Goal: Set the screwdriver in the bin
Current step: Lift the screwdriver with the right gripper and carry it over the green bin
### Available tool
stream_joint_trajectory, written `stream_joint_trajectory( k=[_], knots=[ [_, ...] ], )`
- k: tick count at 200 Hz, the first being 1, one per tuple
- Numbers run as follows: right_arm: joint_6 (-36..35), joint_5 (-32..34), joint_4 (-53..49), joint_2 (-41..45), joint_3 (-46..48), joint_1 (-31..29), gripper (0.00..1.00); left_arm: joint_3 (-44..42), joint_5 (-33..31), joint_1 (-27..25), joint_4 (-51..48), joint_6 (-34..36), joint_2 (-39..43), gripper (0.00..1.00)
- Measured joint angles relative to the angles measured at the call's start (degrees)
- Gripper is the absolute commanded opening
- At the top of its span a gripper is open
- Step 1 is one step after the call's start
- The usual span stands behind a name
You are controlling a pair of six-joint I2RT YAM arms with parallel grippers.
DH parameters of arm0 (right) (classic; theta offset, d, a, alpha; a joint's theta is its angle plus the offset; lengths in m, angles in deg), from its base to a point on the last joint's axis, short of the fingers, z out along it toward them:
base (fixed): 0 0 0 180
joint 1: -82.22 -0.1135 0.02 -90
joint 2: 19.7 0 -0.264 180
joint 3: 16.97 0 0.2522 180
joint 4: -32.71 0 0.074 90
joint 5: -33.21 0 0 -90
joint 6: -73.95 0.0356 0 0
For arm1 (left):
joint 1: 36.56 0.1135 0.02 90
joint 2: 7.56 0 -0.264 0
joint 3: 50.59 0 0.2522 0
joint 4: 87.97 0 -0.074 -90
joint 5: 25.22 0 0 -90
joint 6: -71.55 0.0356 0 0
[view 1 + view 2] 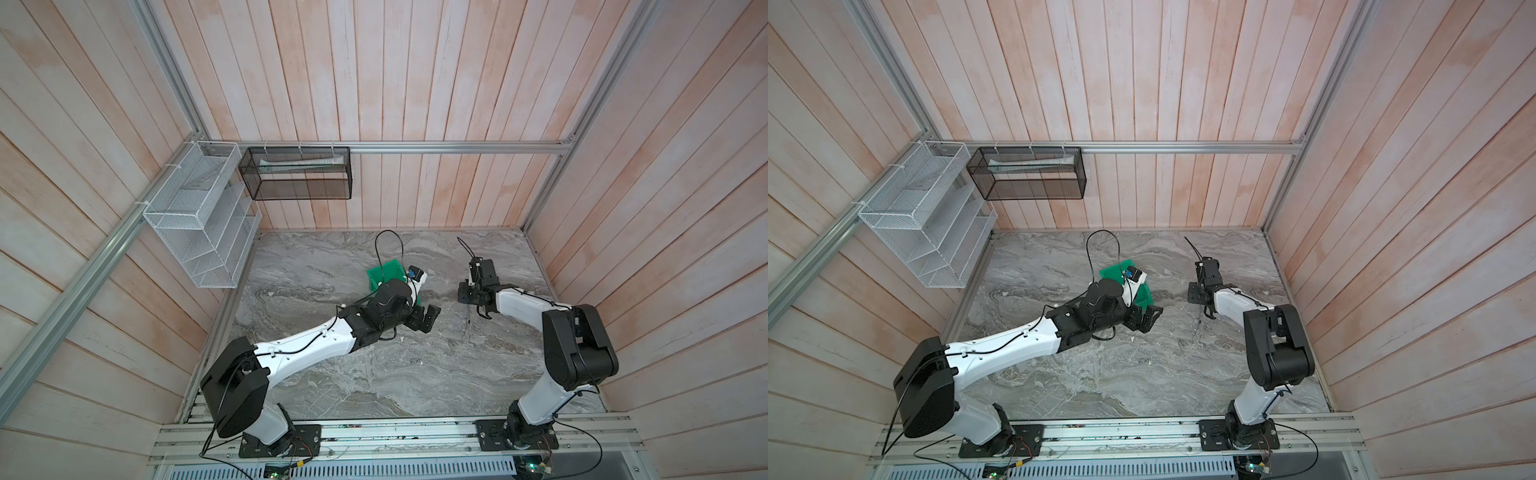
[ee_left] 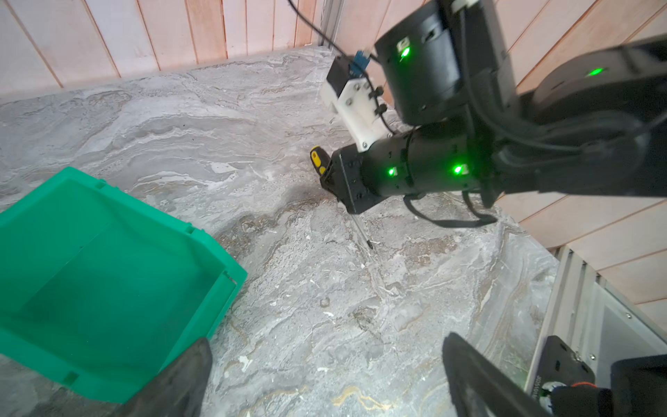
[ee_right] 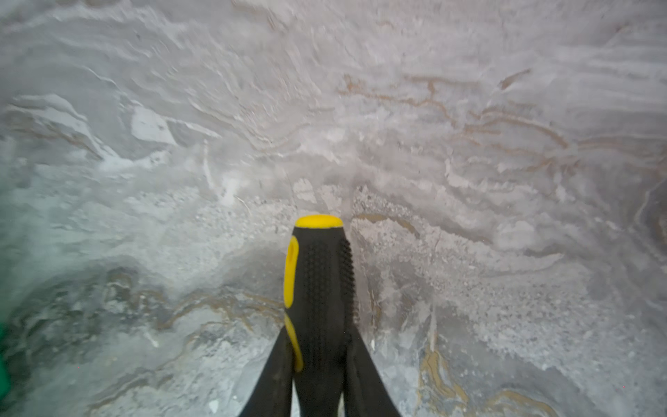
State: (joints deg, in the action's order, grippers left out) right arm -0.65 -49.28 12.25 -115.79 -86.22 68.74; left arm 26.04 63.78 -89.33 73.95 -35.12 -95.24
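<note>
The screwdriver [image 3: 319, 285] has a black handle with yellow inlays, and my right gripper [image 3: 317, 339] is shut on that handle. In the left wrist view the handle end of the screwdriver [image 2: 319, 160] sticks out behind the right gripper's black body. Its thin shaft [image 2: 361, 229] slants down close to the marble. The green bin [image 2: 108, 270] stands open-topped left of it, and nothing shows inside. In both top views my left arm hides part of the bin [image 1: 384, 272] [image 1: 1115, 272]. My left gripper [image 1: 428, 318] [image 2: 325, 341] hangs open beside the bin with nothing between its fingers. The right gripper [image 1: 466, 296] is right of the bin.
A white wire rack [image 1: 195, 232] and a black mesh basket [image 1: 299, 174] hang on the back left walls. Wooden walls close in the marble table [image 1: 374, 374] on three sides. The arm bases sit on a rail at the front edge.
</note>
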Motion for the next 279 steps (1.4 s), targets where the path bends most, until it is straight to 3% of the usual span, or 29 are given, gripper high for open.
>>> stream_joint_trajectory(
  k=[64,147,201,279],
  knots=[
    [3.93,-4.76,-1.81,3.85,-7.04,-3.87,0.16,-0.11,-3.69,3.82,-2.08,2.03,5.97,1.0],
    [16.59,-13.6,3.67,-0.61,-14.82,-18.18,0.17,-9.7,-2.36,13.53,-1.66,-2.38,14.34,1.0],
    [24.28,-14.91,8.13,-8.0,-14.82,-21.64,0.16,-14.32,-0.07,19.21,-1.29,-7.04,18.14,1.0],
    [28.26,-11.67,11.17,-14.21,-17.59,-22.34,0.16,-14.47,1.64,19.52,-0.81,-8.68,18.64,1.0]
  ],
)
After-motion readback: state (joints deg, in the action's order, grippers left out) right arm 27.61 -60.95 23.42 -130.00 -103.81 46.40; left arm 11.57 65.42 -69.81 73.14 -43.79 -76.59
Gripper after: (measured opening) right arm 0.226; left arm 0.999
